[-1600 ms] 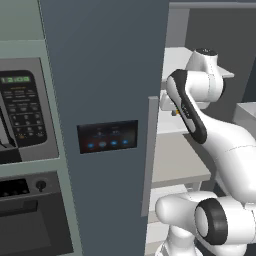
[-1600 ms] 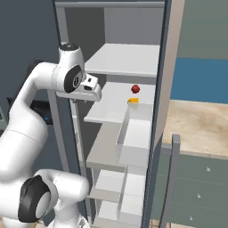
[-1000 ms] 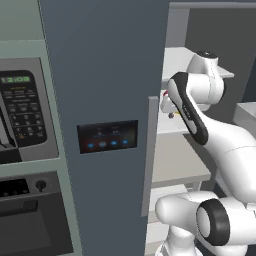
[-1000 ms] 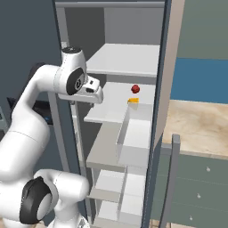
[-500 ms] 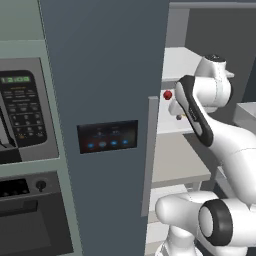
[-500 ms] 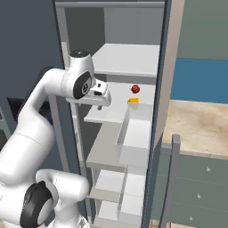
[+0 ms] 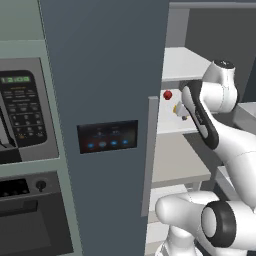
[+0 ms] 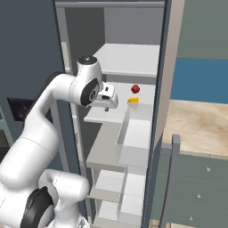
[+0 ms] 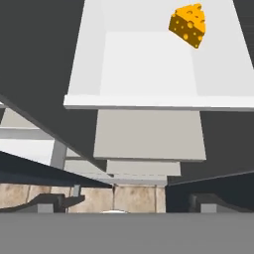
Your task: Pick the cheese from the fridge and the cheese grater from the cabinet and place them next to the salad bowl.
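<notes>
1. Hand view shows the cheese (image 9: 188, 25) on a white fridge shelf (image 9: 149, 101), ahead of the gripper (image 9: 126, 201) and off to its upper right, well apart.
2. Fingers stand wide open, holding nothing.
3. Step in hand, as I judge it: reaching into the open fridge (image 8: 151, 133) for the cheese.
4. Next move calls for advancing over the shelf, centring the wedge between the fingers, then closing.

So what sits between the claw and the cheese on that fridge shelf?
Nothing: in the hand view the open claw is short of the shelf's front edge, and bare white shelf runs from that edge up to the cheese. The right base view shows the red ball behind the cheese, off that line.
</notes>
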